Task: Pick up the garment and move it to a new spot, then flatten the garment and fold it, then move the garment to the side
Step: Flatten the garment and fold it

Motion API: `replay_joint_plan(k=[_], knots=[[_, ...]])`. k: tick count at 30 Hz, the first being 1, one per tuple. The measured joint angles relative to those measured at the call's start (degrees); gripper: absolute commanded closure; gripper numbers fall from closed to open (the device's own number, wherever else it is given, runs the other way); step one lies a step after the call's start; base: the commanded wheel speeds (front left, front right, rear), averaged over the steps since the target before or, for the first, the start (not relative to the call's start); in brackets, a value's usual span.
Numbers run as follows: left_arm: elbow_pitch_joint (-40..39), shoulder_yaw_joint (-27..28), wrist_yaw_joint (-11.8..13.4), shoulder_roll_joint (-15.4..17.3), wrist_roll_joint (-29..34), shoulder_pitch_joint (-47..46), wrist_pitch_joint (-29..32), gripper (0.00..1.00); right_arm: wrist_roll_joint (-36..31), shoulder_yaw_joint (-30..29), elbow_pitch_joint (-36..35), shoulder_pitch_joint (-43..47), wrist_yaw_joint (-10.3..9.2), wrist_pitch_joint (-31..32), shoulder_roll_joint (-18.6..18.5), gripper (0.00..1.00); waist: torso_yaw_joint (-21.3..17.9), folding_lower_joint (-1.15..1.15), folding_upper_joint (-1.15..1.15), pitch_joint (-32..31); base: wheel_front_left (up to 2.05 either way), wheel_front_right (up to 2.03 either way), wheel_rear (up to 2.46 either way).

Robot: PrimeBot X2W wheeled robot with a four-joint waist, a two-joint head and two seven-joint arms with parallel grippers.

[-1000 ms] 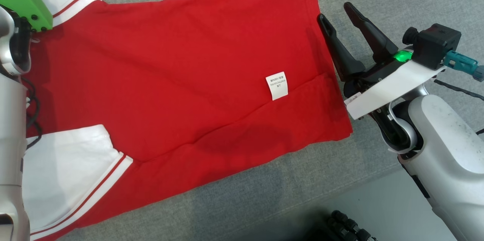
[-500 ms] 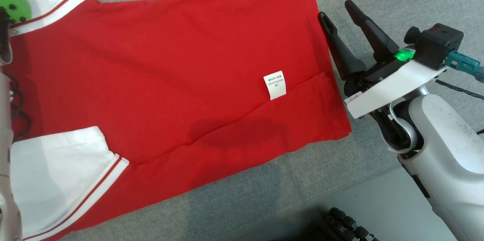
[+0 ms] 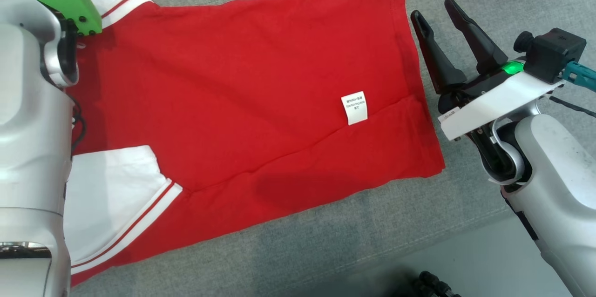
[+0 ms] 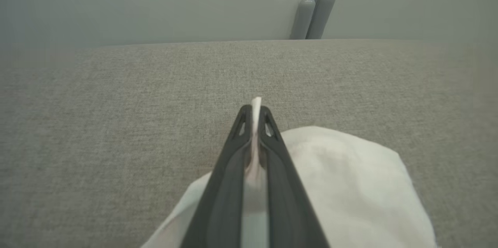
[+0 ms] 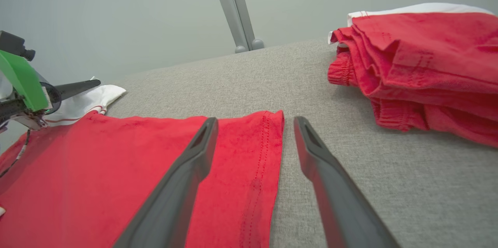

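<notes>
**Step in hand:** judged to be the flatten-and-fold stage, with holds being taken for a fold. The garment (image 3: 260,92) lies spread on the grey table (image 3: 326,241) between the two grippers, care label (image 3: 355,108) facing up.

**Left gripper (image 4: 255,114):** the fingers are pinched tight on white sleeve (image 4: 350,170) cloth. A sliver of it shows past the tips, and the rest bunches beside the fingers.

**Right gripper (image 5: 255,123):** the fingers are wide apart and hold nothing. They straddle the hem (image 5: 268,154), one finger above red cloth and the other above bare table. Whether the tips touch the table cannot be told.

**Beyond the right fingers:** a pile of red clothes (image 5: 420,77) sits well apart, off to their outer side.

**Next move, as judged:** the right fingers must drop onto the hem and close on it, catching both layers. Only then should the two arms lift and carry together, otherwise the cloth will drag or twist.
</notes>
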Motion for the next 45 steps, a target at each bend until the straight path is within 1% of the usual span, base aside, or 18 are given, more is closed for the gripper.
replay_joint_plan(k=[4,8,12,15,18,23,26,29,33,39,40,41,42,43,45], knots=[[-0.35,-0.73,-1.64,-2.26,-0.60,0.08,-2.36,1.00,0.22,-0.63,3.11,-0.01,0.02,1.01,-1.47,0.00,1.42,0.00,0.00,-1.37,0.00,0.00,0.00],[-1.74,-1.13,-4.05,-4.57,-1.88,0.82,-4.86,1.00,1.12,-1.53,6.69,-0.18,0.03,3.31,-3.58,0.00,3.24,0.00,0.00,-2.71,0.00,0.00,0.00],[-2.89,-0.59,-5.14,-6.44,-3.47,2.14,-7.26,1.00,1.13,-1.80,9.11,-1.81,0.08,5.77,-5.24,0.00,5.40,0.00,0.00,-3.91,0.00,0.00,0.00],[-3.77,0.02,-6.02,-7.51,-5.03,2.78,-8.67,1.00,1.77,-1.94,10.44,-3.79,0.10,7.76,-5.49,0.00,7.21,0.00,0.00,-4.60,0.00,0.00,0.00],[-4.93,0.02,-7.02,-7.68,-5.24,3.62,-9.88,1.00,2.15,-2.15,12.39,-5.02,0.10,9.46,-5.95,0.00,9.06,0.00,0.00,-5.07,0.00,0.00,0.00],[-6.53,-0.68,-7.80,-7.84,-5.61,5.02,-11.52,1.00,2.68,-3.02,15.93,-6.67,0.08,11.74,-6.71,0.00,11.92,0.00,0.00,-5.44,0.00,0.00,0.00],[-7.42,-1.47,-8.66,-8.21,-5.63,5.66,-12.15,1.00,3.21,-3.16,17.58,-7.44,0.09,12.80,-6.68,0.00,13.41,0.00,0.00,-5.46,0.00,0.00,0.00],[-8.02,-1.70,-9.01,-8.34,-5.63,6.29,-12.55,1.00,3.82,-2.88,19.27,-8.40,0.10,14.06,-6.41,0.00,14.60,0.00,0.00,-5.34,0.00,0.00,0.00],[-8.59,-2.16,-9.10,-8.32,-5.63,7.05,-12.81,1.00,3.82,-2.25,21.26,-9.68,0.59,15.02,-5.48,0.00,15.28,0.00,0.00,-5.11,0.00,0.00,0.00],[-8.92,-2.80,-9.45,-8.33,-5.63,7.62,-12.82,1.00,3.82,-1.57,23.53,-10.89,0.71,15.75,-4.97,0.00,15.16,0.00,0.00,-4.97,0.00,0.00,0.00],[-8.92,-2.81,-9.45,-8.33,-5.63,7.71,-12.82,1.00,3.82,-1.51,23.80,-11.06,0.79,15.77,-4.89,0.05,15.09,0.00,0.00,-4.96,0.00,0.00,0.00],[-9.06,-2.80,-9.45,-8.33,-5.63,7.73,-12.82,1.00,3.82,-1.44,24.35,-11.58,1.10,15.83,-4.81,0.45,14.93,0.00,0.00,-4.94,0.00,0.00,0.00],[-9.13,-2.79,-9.45,-8.33,-5.63,7.73,-12.82,1.00,3.82,-1.40,24.57,-11.84,1.11,15.83,-4.78,0.59,14.85,0.00,0.00,-4.94,0.00,0.00,0.00],[-9.15,-2.77,-9.45,-8.33,-5.63,7.75,-12.82,1.00,3.82,-1.34,24.83,-11.98,1.12,15.83,-4.76,0.59,14.77,0.00,0.00,-4.94,0.00,0.00,0.00],[-9.22,-2.69,-9.45,-8.33,-5.63,7.90,-12.82,1.00,3.81,-1.18,25.36,-12.04,1.29,15.81,-4.68,0.71,14.62,0.00,0.00,-4.94,0.00,0.00,0.00]])
